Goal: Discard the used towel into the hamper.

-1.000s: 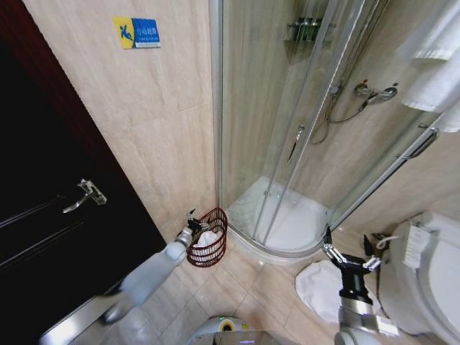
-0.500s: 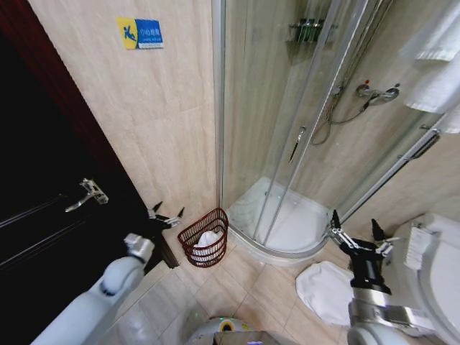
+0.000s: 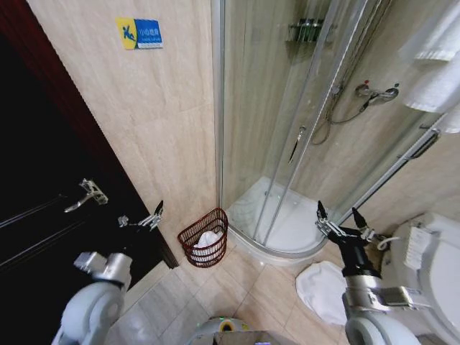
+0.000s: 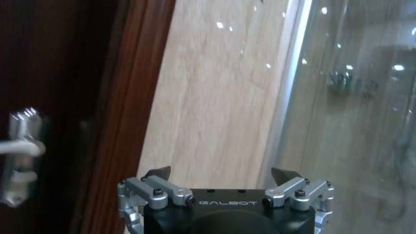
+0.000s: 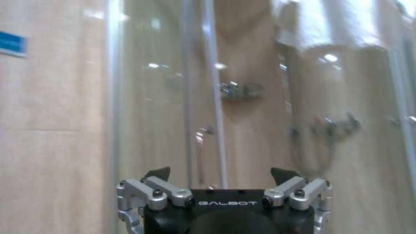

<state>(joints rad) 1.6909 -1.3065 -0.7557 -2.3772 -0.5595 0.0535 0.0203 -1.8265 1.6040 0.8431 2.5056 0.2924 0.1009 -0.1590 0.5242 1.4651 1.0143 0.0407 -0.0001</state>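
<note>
Beige tiled walls (image 3: 158, 122), glass shower (image 3: 287, 122), dark door (image 3: 43, 187)

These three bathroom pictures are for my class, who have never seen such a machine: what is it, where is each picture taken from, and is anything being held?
It is a wheeled robot with two arms. The wide picture comes from its head camera, looking down at the floor. The other two come from cameras on its wrists.

The left gripper is raised beside the dark door, open, holding nothing. The right gripper is raised near the shower, also open, holding nothing.

On the floor stands the hamper with a white towel inside. Another white cloth lies beside the toilet.
</note>
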